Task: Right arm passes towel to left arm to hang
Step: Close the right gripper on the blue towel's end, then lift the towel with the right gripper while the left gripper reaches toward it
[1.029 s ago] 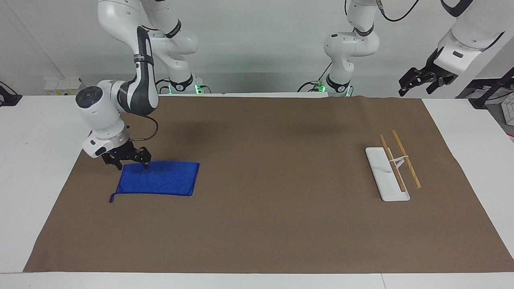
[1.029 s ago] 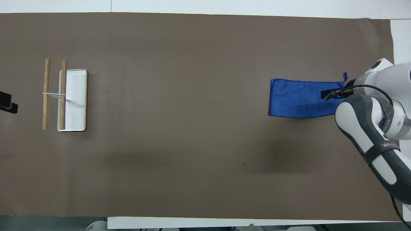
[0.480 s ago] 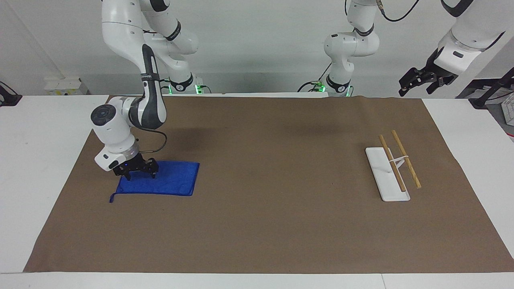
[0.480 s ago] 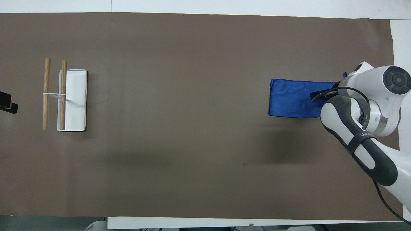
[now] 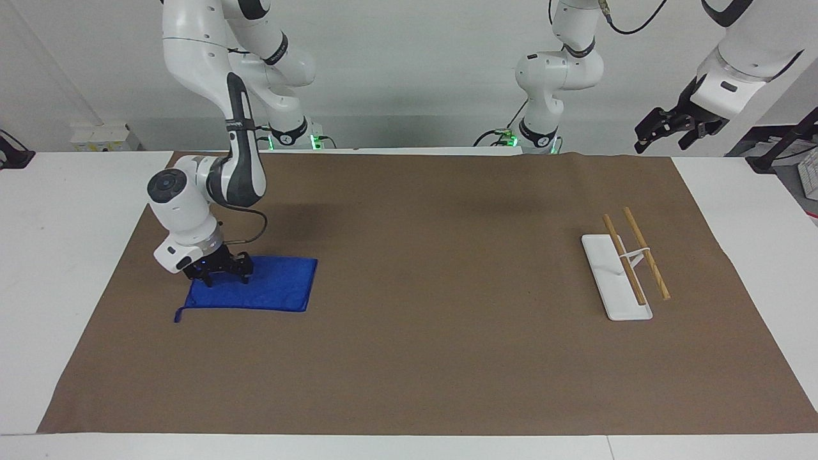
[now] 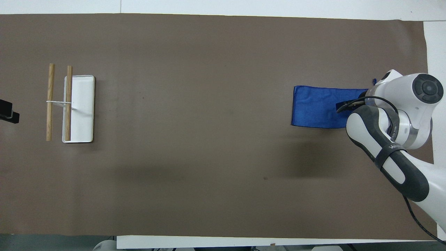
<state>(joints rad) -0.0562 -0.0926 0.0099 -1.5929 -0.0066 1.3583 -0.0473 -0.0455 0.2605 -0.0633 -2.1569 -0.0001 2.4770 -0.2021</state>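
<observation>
Blue terry towel (image 5: 259, 291) lies flat on the brown paper sheet (image 5: 422, 358) that covers the white counter (image 5: 57, 255), toward the right arm's end. Its short loop (image 5: 178, 315) trails off the corner farthest from the robots, at the end where the tool works.

Right arm (image 5: 208, 185) reaches down from its base to the towel's outer end. Right tool (image 5: 223, 278) is down at the cloth, fingertips on or just at the towel surface about midway between its long edges. Its fingers stand apart; whether they have pinched any cloth I cannot tell. Towel shows no lifted fold or bunching. In the overhead view the arm's wrist and forearm cover that end of the towel (image 6: 322, 111), and only a sliver of the right tool (image 6: 343, 105) shows.

Left arm (image 5: 735, 57) waits, raised off the counter's edge at its own end. Left tool (image 5: 661, 128) hangs in the air there, fingers spread, holding nothing.

Towel rack (image 5: 623, 268) stands toward the left arm's end of the sheet: white rectangular base plate (image 5: 604, 268), thin white upright, two wooden rails (image 5: 645, 252) lying parallel across the top. Rack is well apart from the towel, bare of cloth.
</observation>
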